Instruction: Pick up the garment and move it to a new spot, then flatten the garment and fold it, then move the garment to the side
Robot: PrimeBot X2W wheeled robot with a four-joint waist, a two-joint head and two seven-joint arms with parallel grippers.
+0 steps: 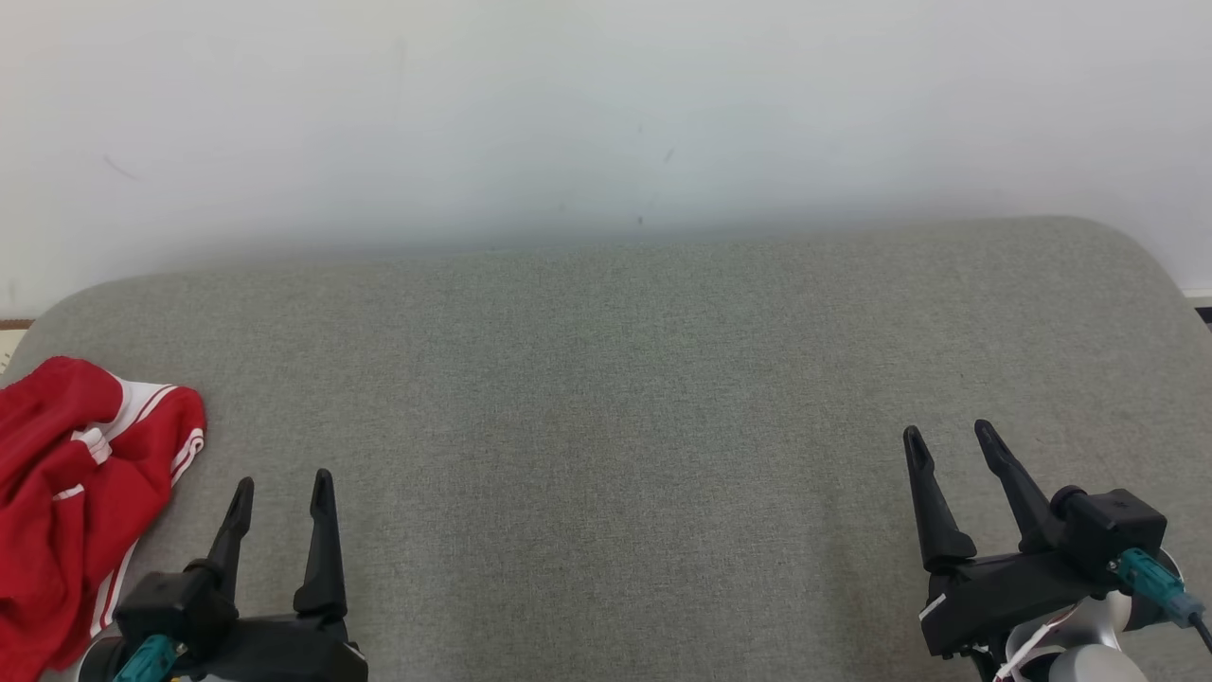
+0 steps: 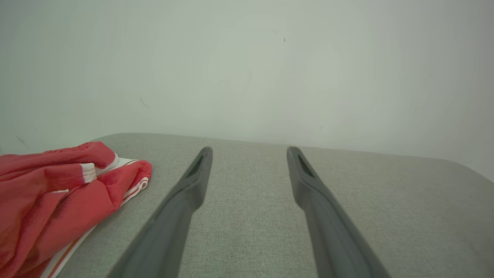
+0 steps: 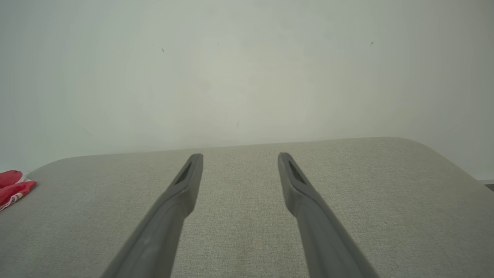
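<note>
A crumpled red garment (image 1: 76, 493) with white stripes lies bunched at the left edge of the grey fabric surface (image 1: 625, 398). It also appears at the left of the left wrist view as the garment (image 2: 58, 200) and as a small red patch (image 3: 13, 187) far left in the right wrist view. My left gripper (image 1: 282, 488) stands open just right of the garment, apart from it, nothing between its fingers. Far to the right, my right gripper (image 1: 950, 438) is open and empty over bare fabric.
A plain white wall (image 1: 606, 114) rises behind the surface's rounded far edge. The surface's right corner curves away at the upper right. Bare grey fabric stretches between the two grippers.
</note>
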